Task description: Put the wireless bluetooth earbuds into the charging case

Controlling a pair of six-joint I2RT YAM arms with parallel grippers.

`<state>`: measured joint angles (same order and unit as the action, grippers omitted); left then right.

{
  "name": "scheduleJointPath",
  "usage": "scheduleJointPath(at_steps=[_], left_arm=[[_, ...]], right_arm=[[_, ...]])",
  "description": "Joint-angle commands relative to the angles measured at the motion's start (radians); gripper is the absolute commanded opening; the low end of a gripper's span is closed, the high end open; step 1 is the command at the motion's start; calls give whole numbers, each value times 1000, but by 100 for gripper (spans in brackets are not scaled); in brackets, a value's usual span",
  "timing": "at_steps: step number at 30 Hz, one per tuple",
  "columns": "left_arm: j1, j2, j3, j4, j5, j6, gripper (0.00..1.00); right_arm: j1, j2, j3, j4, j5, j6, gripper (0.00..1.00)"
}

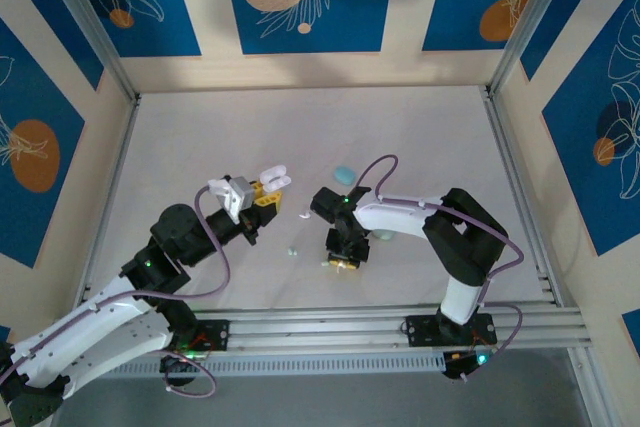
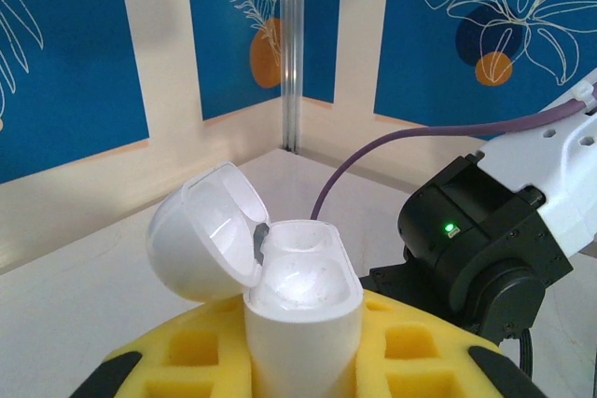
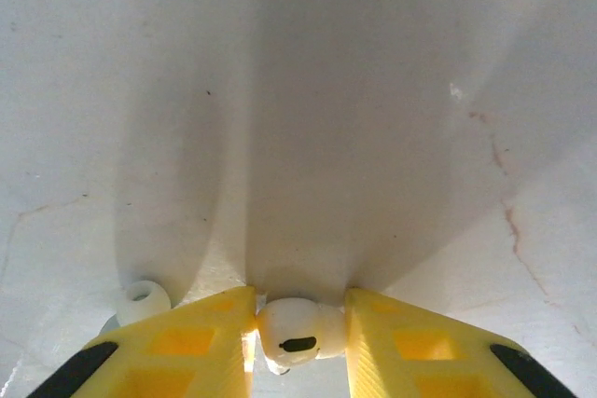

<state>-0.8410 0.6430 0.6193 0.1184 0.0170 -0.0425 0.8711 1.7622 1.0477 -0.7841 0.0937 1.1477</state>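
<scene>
From above, the table (image 1: 430,137) offers wide free surface toward the far and side walls. The left gripper (image 1: 258,192) and right gripper (image 1: 346,263) sit close together near the front centre, with a pale blue case (image 1: 344,174) just beyond them. The left wrist view shows the left gripper clamped on an upright, glossy white charging case (image 2: 303,319) with its rounded lid (image 2: 201,244) hinged open; the right wrist view shows the right gripper's yellow fingers (image 3: 187,347) pinching a smooth white earbud (image 3: 297,333) at the matte table surface.
</scene>
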Motion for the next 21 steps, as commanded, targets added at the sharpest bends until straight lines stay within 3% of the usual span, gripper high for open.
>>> scheduleJointPath(at_steps=[1,7,13,17,21], left_arm=[[-5,-8,3,38,3,7,20],[-5,4,-5,43,10,3,20],[-6,51,-30,99,46,-31,20],[-4,115,-40,172,86,-60,20],[-6,188,-40,260,120,-90,20]], right_arm=[[3,14,13,7,-10,-13,27],[10,-86,38,-33,54,-51,25],[31,-366,80,-74,235,-117,25],[34,-568,114,12,307,-216,25],[40,-673,187,97,308,-300,25]])
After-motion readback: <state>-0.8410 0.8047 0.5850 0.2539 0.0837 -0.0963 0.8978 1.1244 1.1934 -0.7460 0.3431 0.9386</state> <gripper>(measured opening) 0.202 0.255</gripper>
